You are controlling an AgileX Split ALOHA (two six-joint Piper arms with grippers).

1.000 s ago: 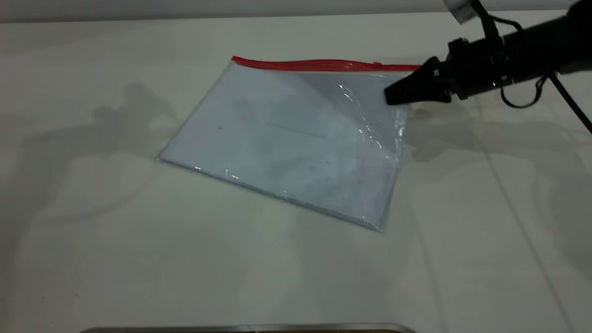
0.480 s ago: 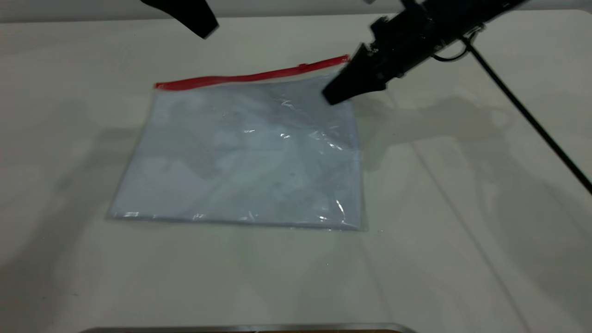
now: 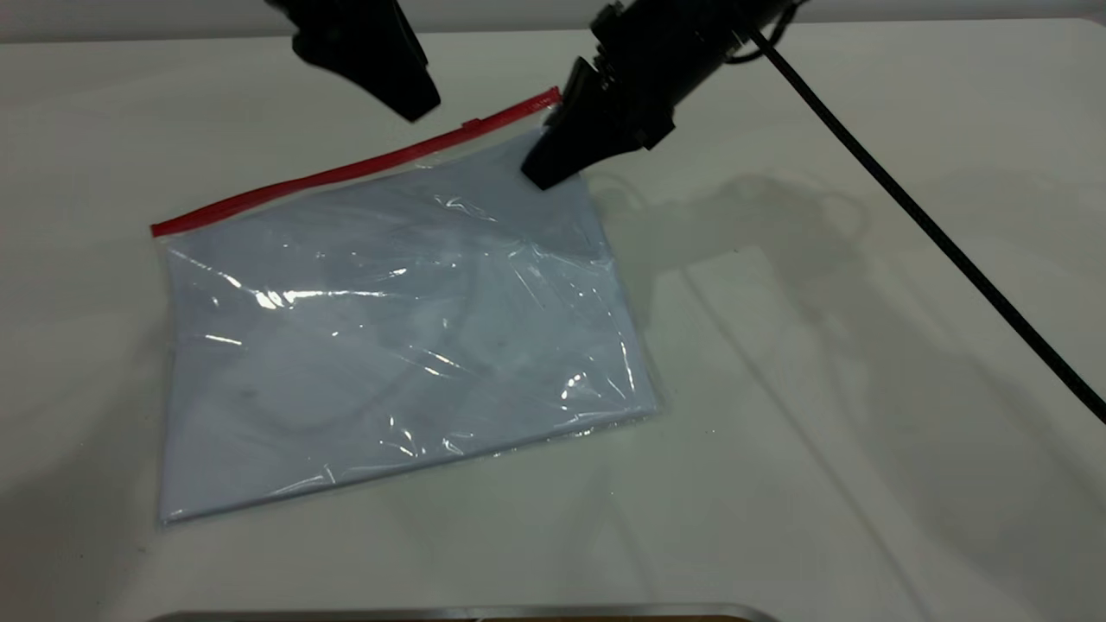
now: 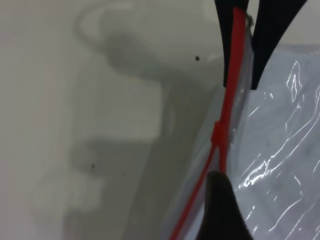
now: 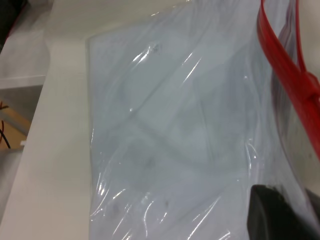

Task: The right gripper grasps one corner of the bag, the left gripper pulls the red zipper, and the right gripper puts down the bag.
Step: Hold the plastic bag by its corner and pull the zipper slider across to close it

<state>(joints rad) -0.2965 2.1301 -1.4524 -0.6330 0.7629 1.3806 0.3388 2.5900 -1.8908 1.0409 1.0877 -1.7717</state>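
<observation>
The bag (image 3: pixel 389 328), a clear pouch with white paper inside, lies on the white table with its far right corner lifted. The red zipper (image 3: pixel 346 170) runs along its far edge, and the small slider tab (image 3: pixel 471 124) sits near the right end. My right gripper (image 3: pixel 540 173) is shut on the corner of the bag (image 3: pixel 553 97). One of its fingers (image 5: pixel 272 212) shows under the plastic in the right wrist view. My left gripper (image 3: pixel 416 108) hovers open just above the zipper, a little left of the slider (image 4: pixel 220 132). Its tip (image 4: pixel 217 200) is near the strip.
The right arm's black cable (image 3: pixel 933 233) crosses the table (image 3: pixel 864 432) diagonally at the right. A metal edge (image 3: pixel 449 612) runs along the near side. The pouch's near left corner (image 3: pixel 168 514) lies close to the front left.
The right gripper moved left with the corner, dragging and turning the bag so the zipper now slants. The left gripper came in from the top left and lowered toward the zipper.
</observation>
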